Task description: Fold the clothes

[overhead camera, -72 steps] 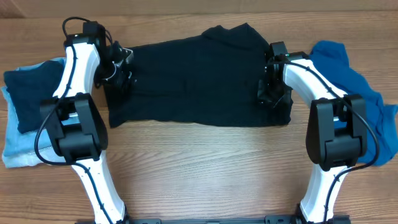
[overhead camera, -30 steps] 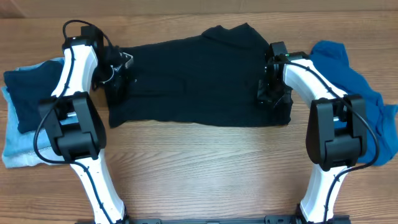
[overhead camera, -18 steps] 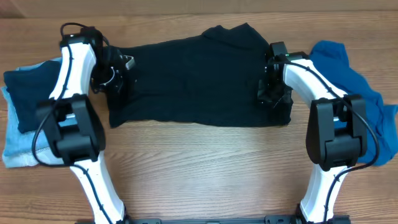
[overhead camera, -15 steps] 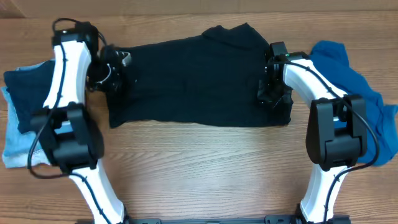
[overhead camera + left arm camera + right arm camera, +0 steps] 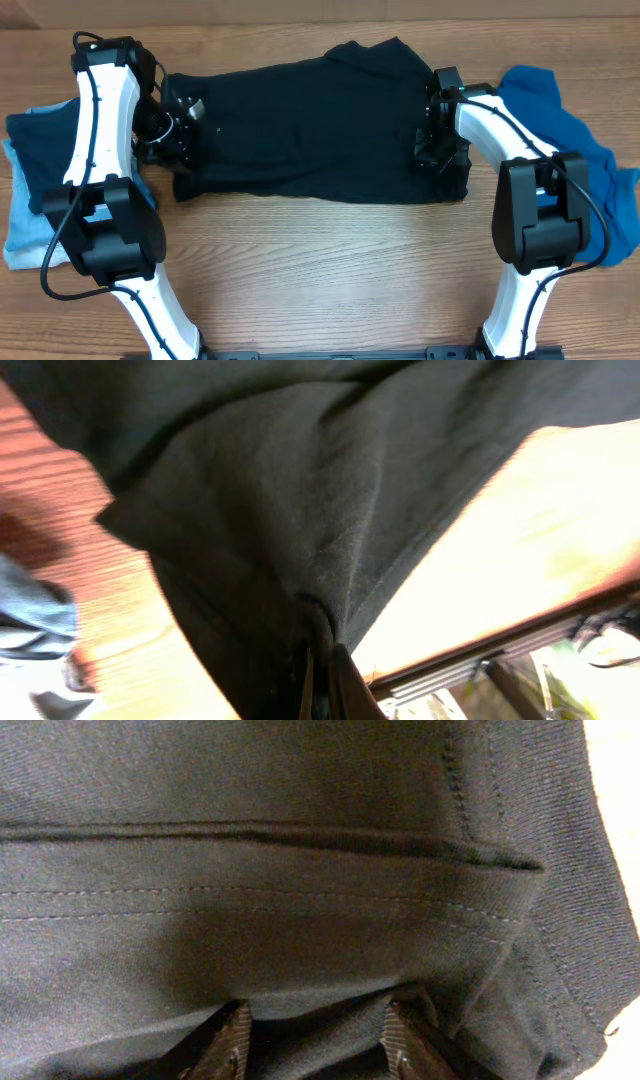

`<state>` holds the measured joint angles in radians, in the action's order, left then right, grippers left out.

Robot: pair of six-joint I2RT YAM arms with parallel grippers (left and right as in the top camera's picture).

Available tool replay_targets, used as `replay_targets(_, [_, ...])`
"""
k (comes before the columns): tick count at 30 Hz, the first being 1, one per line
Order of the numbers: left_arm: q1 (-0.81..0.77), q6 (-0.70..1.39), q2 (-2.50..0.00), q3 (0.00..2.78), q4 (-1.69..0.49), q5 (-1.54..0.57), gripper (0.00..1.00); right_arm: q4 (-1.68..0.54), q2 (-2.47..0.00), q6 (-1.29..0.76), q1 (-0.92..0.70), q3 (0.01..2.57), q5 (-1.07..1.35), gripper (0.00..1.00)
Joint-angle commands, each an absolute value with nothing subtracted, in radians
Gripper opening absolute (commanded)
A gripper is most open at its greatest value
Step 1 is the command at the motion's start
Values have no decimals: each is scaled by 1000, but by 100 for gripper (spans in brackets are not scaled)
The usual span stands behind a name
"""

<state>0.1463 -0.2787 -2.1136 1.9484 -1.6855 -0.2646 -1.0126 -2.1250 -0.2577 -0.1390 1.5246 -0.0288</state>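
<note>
A black garment (image 5: 310, 120) lies spread across the middle of the wooden table. My left gripper (image 5: 180, 128) sits at its left edge. In the left wrist view that gripper (image 5: 320, 670) is shut on a pinch of the black cloth (image 5: 300, 490), which rises in a tented fold from the jaws. My right gripper (image 5: 440, 142) rests on the garment's right side near the hem. In the right wrist view its fingers (image 5: 232, 1038) stand apart, pressed onto the cloth (image 5: 300, 870), with a soft ridge of fabric between them and a stitched hem just ahead.
A crumpled bright blue garment (image 5: 565, 130) lies at the right edge, behind my right arm. At the left, a folded dark blue piece (image 5: 45, 150) sits on a light blue one (image 5: 25, 235). Bare wood (image 5: 330, 270) stretches along the front.
My left gripper has shut on the black garment's left edge and moved up and toward the front, lifting that edge with it. The right arm has not moved.
</note>
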Motion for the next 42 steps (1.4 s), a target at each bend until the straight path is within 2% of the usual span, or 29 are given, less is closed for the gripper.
replay_targets(1, [145,-197,-2107,1957,-1691,-339,4,-1012,-2156,-254,-110,1496,-51,48])
replay_targets(11, [147,-95,-2106,1951,-1668,-200,4,-1027,-2156,-254,-76,1495,-51,48])
replay_targets(15, [161,-11,-2106,1950,-1541,-103,4,-1019,-2156,-254,-76,1495,-51,48])
replay_targets(25, [157,-3,-2106,1765,-1253,-92,4,-1019,-2156,-254,-76,1495,-51,48])
replay_targets(26, [157,-3,-2106,1730,-1216,-84,4,-1019,-2156,-254,-76,1495,-51,48])
replay_targets(28, [157,-3,-2106,1678,-1153,-25,12,-1019,-2156,-254,-76,1495,-51,48])
replay_targets(30, [157,-2,-2106,1649,-1099,49,11,-1020,-2156,-254,-76,1495,-51,48])
replay_targets(34, [157,40,-2106,1638,-967,133,24,-1023,-2156,-254,-76,1495,-51,48])
replay_targets(38, [157,72,-2106,1638,-908,130,25,-1023,-2156,-254,-76,1495,-51,48])
replay_targets(42, [157,75,-2106,1638,-930,108,22,-999,-2156,-240,-76,1496,-47,51])
